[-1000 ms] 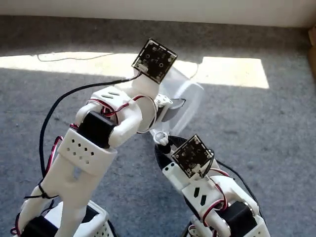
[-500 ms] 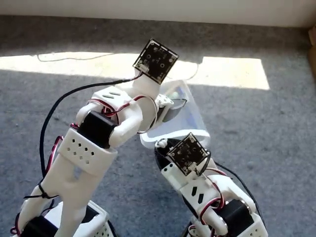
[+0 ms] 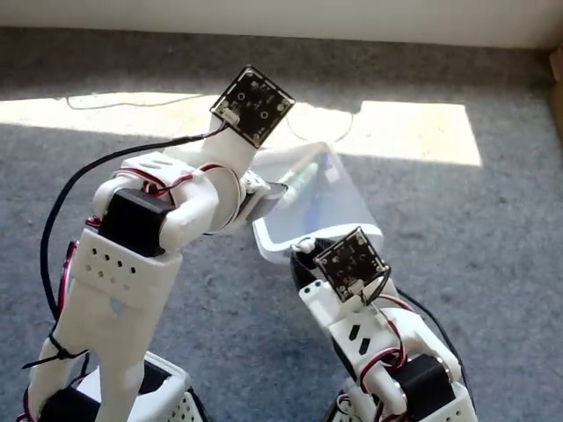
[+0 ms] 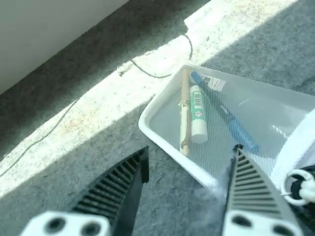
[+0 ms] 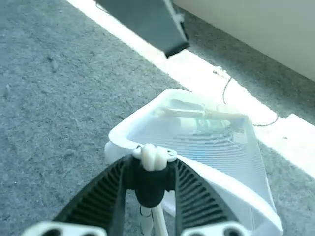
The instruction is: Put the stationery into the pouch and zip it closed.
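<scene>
Held up off the grey carpet (image 3: pixel 493 264) at its near end, in front of the two arms, the mesh pouch (image 3: pixel 330 211) holds a wooden pencil (image 4: pixel 184 110), a white-and-green tube (image 4: pixel 198 115) and a blue pen (image 4: pixel 229 118). Left hand (image 4: pixel 189 152), jaws apart, hangs at its left edge. Right hand (image 5: pixel 150 169) is clamped on the white zipper pull (image 5: pixel 153 156) at its near end

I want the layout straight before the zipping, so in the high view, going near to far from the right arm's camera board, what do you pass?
From the near side: right arm's camera board → pouch → sunlit strip → wall.
</scene>
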Robot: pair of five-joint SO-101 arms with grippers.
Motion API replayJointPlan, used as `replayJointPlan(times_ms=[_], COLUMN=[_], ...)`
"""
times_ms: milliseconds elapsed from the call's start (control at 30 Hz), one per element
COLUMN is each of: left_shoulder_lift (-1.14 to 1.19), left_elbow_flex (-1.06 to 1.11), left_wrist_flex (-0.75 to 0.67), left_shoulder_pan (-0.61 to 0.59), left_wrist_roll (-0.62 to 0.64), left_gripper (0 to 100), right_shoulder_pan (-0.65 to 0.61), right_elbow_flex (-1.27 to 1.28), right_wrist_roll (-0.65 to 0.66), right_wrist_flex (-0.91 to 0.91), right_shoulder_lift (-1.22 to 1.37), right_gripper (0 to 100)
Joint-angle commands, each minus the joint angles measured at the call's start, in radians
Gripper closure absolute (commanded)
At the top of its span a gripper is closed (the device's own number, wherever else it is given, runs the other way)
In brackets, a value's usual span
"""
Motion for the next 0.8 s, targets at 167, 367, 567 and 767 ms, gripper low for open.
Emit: replayJointPlan(times_ms=[167, 367, 567, 767], left_shoulder_lift=[-0.022, -0.025, -0.193, -0.443], left_elbow_flex=[-0.047, -0.045, 0.081, 0.4], left_wrist_flex=[0.124, 0.178, 0.176, 0.014], left_shoulder_pan=[-0.018, -0.015, 0.061, 0.088], left_wrist_roll=[-0.126, -0.167, -0.195, -0.232], left_gripper=[74, 74, 74, 74], right_shoulder_pan=[0.076, 0.076, 0.076, 0.076], right_elbow_flex=[-0.024, -0.024, -0.016, -0.022], right_wrist_roll=[-0.04, -0.04, -0.041, -0.041], right_wrist_flex=[-0.044, -0.045, -0.104, -0.105], right_shoulder_lift=[-0.013, -0.013, -0.013, -0.013], right_gripper=[99.1, 99.1, 99.1, 99.1])
